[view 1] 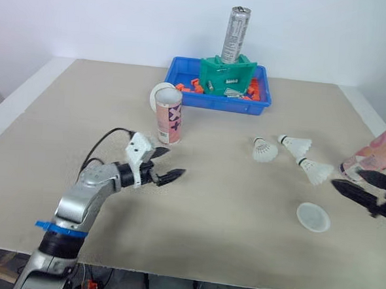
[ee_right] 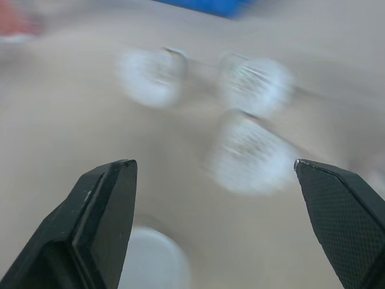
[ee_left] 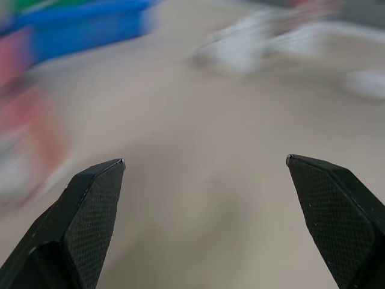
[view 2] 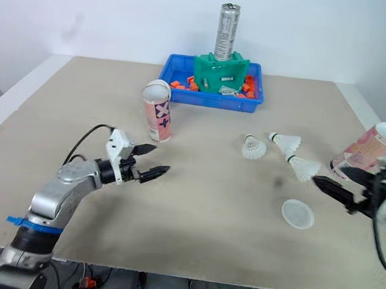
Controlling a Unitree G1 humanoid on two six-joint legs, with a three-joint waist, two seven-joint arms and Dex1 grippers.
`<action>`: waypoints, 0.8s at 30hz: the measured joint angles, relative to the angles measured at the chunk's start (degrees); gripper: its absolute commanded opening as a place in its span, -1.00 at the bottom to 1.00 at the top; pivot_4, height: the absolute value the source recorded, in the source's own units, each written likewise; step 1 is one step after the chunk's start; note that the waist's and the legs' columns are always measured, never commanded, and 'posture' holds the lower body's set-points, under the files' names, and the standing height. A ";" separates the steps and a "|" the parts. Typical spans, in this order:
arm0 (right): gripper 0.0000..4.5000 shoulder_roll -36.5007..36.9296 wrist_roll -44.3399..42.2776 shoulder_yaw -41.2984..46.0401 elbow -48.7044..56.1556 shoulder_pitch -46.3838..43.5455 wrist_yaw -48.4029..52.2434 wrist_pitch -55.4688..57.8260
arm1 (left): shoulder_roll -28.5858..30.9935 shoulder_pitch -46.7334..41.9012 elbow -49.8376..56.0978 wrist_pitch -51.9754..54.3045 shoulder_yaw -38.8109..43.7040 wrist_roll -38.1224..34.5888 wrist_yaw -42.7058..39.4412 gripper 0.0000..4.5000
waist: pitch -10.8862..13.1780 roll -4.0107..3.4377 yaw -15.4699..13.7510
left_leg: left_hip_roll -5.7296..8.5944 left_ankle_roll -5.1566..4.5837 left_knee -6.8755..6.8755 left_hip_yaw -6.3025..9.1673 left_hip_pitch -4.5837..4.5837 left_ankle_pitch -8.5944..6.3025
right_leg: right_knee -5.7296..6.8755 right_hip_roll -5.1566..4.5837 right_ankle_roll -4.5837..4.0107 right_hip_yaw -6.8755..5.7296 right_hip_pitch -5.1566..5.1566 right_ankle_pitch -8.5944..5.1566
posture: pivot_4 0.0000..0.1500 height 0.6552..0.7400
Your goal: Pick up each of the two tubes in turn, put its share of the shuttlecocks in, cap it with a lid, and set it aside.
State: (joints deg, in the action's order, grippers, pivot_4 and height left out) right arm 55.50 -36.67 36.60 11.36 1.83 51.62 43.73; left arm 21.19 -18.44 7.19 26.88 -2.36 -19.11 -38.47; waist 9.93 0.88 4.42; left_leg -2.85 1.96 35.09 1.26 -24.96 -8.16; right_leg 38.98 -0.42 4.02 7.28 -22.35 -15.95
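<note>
Tube [view 1: 168, 115] stands upright, pink with purple marks; second tube [view 1: 374, 154] lies tipped.

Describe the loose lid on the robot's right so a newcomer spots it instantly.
From the blue plastic bin at the back, come toward the robot's right, past three white feather shuttlecocks. The round white plastic lid lies nearer the robot, flat, unlike the cone-shaped shuttlecocks.
</note>
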 measured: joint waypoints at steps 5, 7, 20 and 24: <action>0.98 -5.61 -4.86 -9.83 11.15 -8.64 -5.09 2.47 | -3.94 0.92 -1.59 -1.07 3.29 4.40 12.47 1.00 | 0.11 0.24 -0.35 | 0.04 -0.01 0.11 0.04 -0.19 0.02 | -0.04 0.00 0.03 -0.03 -0.05 0.01 | 1.00 1.00; 0.98 -6.73 -5.24 -11.43 12.19 -9.92 -6.12 2.55 | -3.95 0.64 -2.57 -1.67 3.41 4.91 13.15 1.00 | 0.11 0.26 -0.51 | 0.05 -0.01 0.11 0.05 -0.26 0.02 | -0.08 0.00 0.04 -0.03 -0.07 0.00 | 1.00 1.00; 0.98 -13.84 -5.81 -20.94 18.60 -11.38 -11.38 1.37 | -7.22 -16.37 -30.44 -18.23 3.18 7.68 9.28 1.00 | 0.15 0.38 -1.84 | 0.07 0.10 0.08 0.15 -0.53 -0.08 | -0.27 0.02 0.34 -0.12 -0.19 0.06 | 1.00 1.00; 0.98 -14.69 -7.64 -21.25 21.00 -12.45 -13.47 1.76 | -7.26 -23.00 -40.86 -24.35 3.08 7.82 3.81 1.00 | 0.16 0.39 -1.80 | 0.07 0.10 0.08 0.18 -0.55 -0.08 | -0.28 0.02 0.34 -0.13 -0.20 0.08 | 1.00 1.00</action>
State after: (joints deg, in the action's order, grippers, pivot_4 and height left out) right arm 40.81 -44.32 15.35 32.35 -10.62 38.15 45.49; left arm 13.92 -41.43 -33.67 2.54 0.71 -11.30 -34.66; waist 10.09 1.27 2.62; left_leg -2.78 2.06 35.17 1.44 -25.51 -8.24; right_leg 38.70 -0.40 4.36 7.15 -22.54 -15.87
